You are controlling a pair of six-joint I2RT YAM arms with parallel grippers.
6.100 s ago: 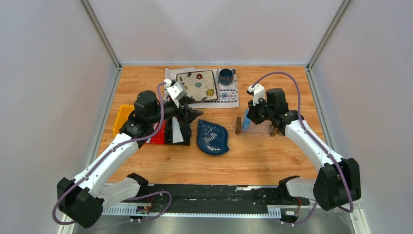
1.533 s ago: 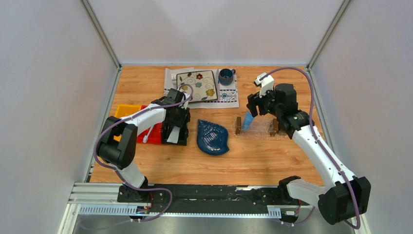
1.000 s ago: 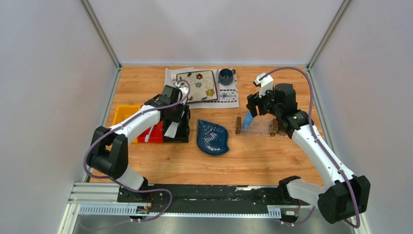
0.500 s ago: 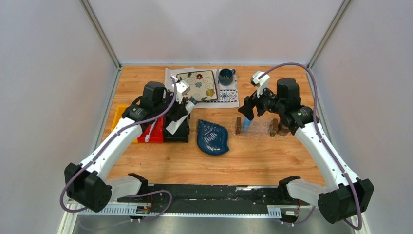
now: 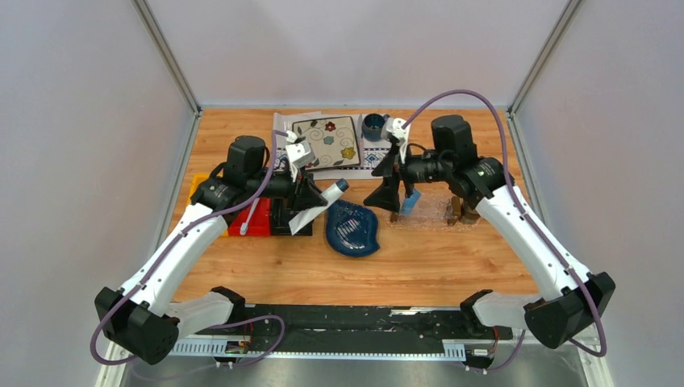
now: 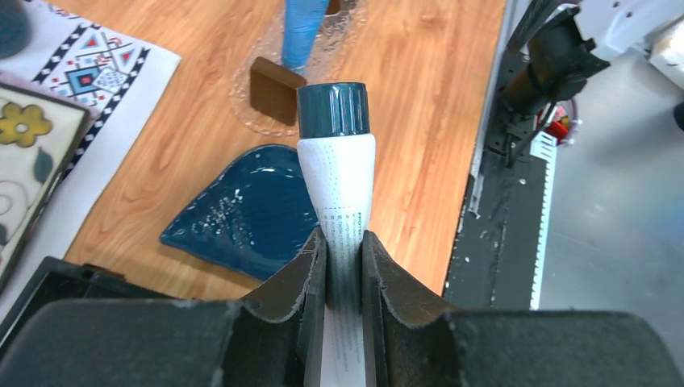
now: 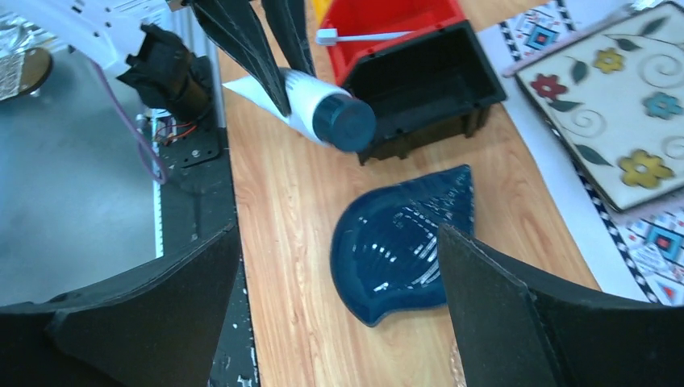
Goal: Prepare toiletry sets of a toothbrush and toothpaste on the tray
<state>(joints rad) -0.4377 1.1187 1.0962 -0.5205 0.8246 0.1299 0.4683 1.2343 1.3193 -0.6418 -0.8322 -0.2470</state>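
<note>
I log, by colour:
- Counter (image 5: 419, 266): orange-brown wood grain.
- White toothpaste tube (image 6: 337, 173): fine grey print, dark teal ribbed cap.
- Light blue toothpaste tube (image 5: 409, 201): plain.
- Tray (image 5: 435, 211): clear, with dark brown end blocks.
- Toothbrush (image 7: 363, 35): pale white.
- Leaf-shaped dish (image 5: 352, 230): dark blue, paler ribbing.
- Bins, left to right: yellow bin (image 5: 200, 187), red bin (image 7: 379, 16), black bin (image 7: 435, 121).
- Far plate (image 5: 327, 141): cream, with scrolls and red, blue and yellow flowers.
- Cloth (image 5: 376, 159): white, with a geometric red-blue border.
- Mug (image 5: 373, 126): dark blue.

- Table (image 5: 452, 266): wood-grain top, smooth, low sheen.
- White toothpaste tube (image 6: 339, 193): soft matt plastic; dark cap (image 6: 332, 110) ribbed, slightly glossy.
- Leaf dish (image 6: 242, 222): dark blue glaze, glossy, ridged.
- Black bin (image 7: 427, 72), red bin (image 7: 387, 20): hard plastic, smooth.
- Tray (image 6: 239, 85): clear pebbled plastic; end block (image 6: 276, 90) dark wood.
</note>
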